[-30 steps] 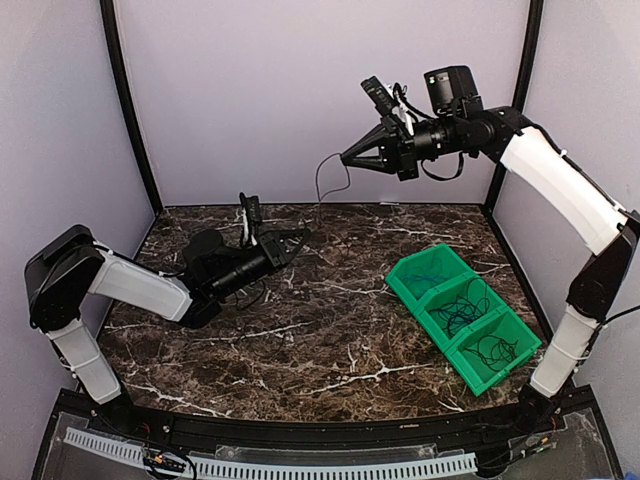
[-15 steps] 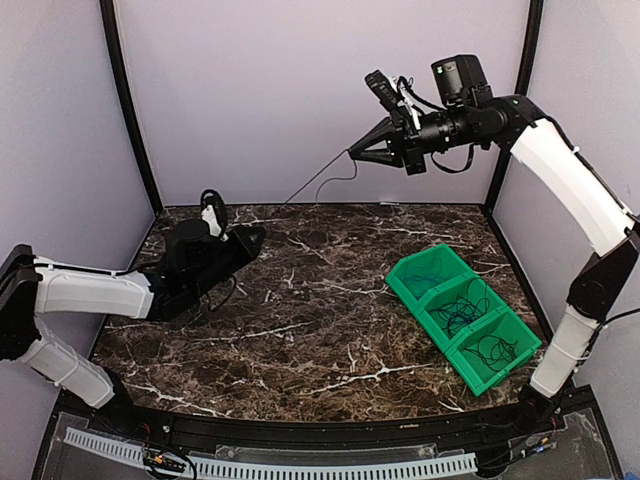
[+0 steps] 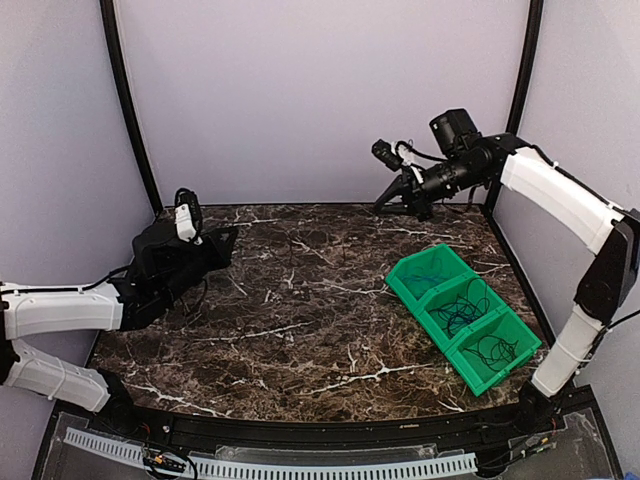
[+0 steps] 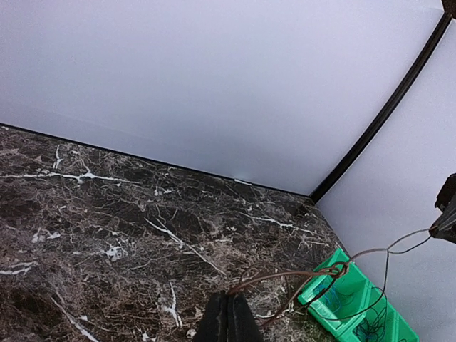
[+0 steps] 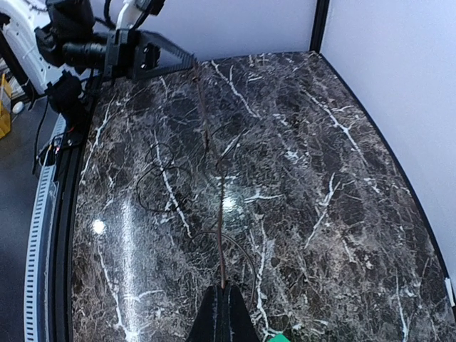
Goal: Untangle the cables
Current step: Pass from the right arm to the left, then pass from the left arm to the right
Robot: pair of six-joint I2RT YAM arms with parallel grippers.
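While both clench 1 brown cable (image 4: 336, 270), the left gripper (image 3: 230, 235) has pulled toward frame left and the right gripper (image 3: 381, 206) has dropped lower.

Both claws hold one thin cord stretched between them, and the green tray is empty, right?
Not empty: the top view shows the green tray holding coiled cables. The left gripper and right gripper do hold one cord between them.
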